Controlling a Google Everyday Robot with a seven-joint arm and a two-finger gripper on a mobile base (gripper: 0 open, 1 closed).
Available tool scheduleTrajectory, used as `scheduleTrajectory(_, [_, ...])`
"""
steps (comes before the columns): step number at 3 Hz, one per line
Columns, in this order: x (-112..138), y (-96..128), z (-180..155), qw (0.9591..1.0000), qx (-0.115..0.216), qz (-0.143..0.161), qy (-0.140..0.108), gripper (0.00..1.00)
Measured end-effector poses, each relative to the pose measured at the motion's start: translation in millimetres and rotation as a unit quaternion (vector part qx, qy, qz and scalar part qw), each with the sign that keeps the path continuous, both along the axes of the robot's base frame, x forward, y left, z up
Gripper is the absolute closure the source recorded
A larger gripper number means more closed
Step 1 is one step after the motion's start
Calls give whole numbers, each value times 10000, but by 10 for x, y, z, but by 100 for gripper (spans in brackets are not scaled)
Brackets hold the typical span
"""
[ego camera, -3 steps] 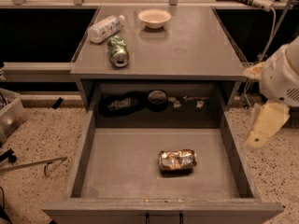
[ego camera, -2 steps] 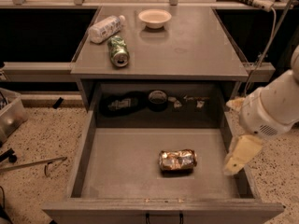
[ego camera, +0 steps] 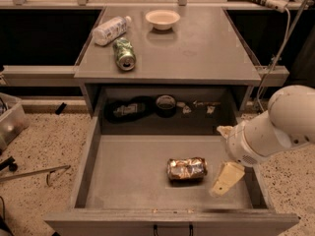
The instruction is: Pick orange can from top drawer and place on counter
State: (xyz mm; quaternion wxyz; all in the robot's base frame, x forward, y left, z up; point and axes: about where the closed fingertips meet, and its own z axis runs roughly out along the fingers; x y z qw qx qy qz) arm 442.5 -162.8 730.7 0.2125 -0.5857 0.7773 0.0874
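Camera view looks down on the wide grey metal top drawer (ego camera: 91, 154), pulled open. It holds 1 thing: the crumpled, shiny orange-gold can (ego camera: 186, 168), lying on its side on the floor right of centre, toward the front. The white arm's gripper (ego camera: 217, 162) hangs inside the drawer just right of the can, its 2 cream fingers (ego camera: 227, 177) spread, gripping nothing. On the flat grey counter (ego camera: 202, 48) lie a white plastic bottle (ego camera: 112, 29) and a green can (ego camera: 124, 54), beside a shallow cream bowl (ego camera: 162, 18)
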Motion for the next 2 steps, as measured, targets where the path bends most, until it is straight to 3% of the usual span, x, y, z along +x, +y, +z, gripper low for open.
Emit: scheduleTrajectory(2, [45, 51, -108, 10000, 82, -5, 19, 0])
